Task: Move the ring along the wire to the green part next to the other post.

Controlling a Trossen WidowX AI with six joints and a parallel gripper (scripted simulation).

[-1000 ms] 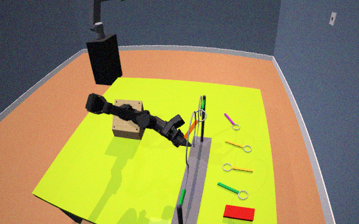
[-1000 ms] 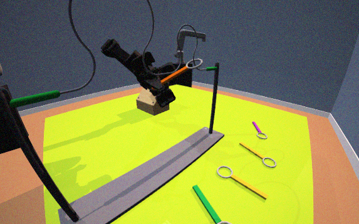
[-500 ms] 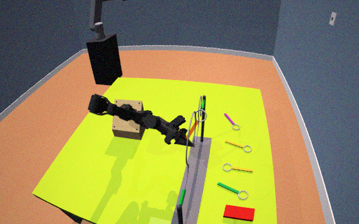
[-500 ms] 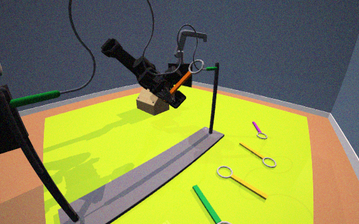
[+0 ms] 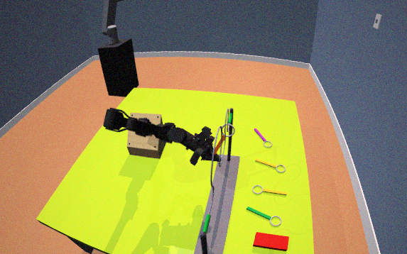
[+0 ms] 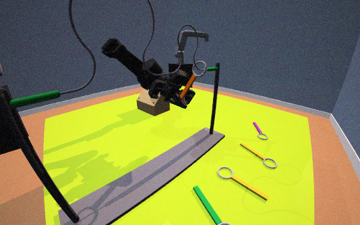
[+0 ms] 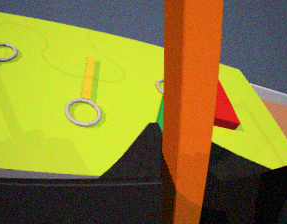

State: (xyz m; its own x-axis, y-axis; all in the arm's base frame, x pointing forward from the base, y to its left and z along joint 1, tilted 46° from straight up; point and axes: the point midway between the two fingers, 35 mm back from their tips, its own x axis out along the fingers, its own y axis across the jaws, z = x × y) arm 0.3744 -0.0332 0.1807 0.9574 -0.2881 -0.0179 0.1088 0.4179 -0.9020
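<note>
The ring [image 5: 234, 130] [image 6: 200, 61] is around the grey wire [image 5: 212, 167] [image 6: 94, 60], just off the end of the far green part [image 5: 231, 118] [image 6: 212, 68] beside the far post [image 5: 229, 145] [image 6: 215, 100]. Whether it touches the wire cannot be told. Its orange handle [image 5: 219, 145] [image 6: 188, 85] [image 7: 194, 100] slants down from the ring to my gripper [image 5: 216, 156] [image 6: 184, 100] [image 7: 160, 132], which is shut on it. The other green part [image 5: 207, 223] [image 6: 36, 98] is by the near post [image 6: 46, 176].
The grey base plate [image 5: 233, 170] [image 6: 156, 163] lies under the wire. Beside it on the table lie a purple-handled ring, two yellow-handled rings [image 7: 88, 80], a green-handled ring and a red block [image 5: 271, 241] [image 7: 226, 112]. Wire loops stand close to my wrist. Another arm stands on a black pedestal [image 5: 119, 69].
</note>
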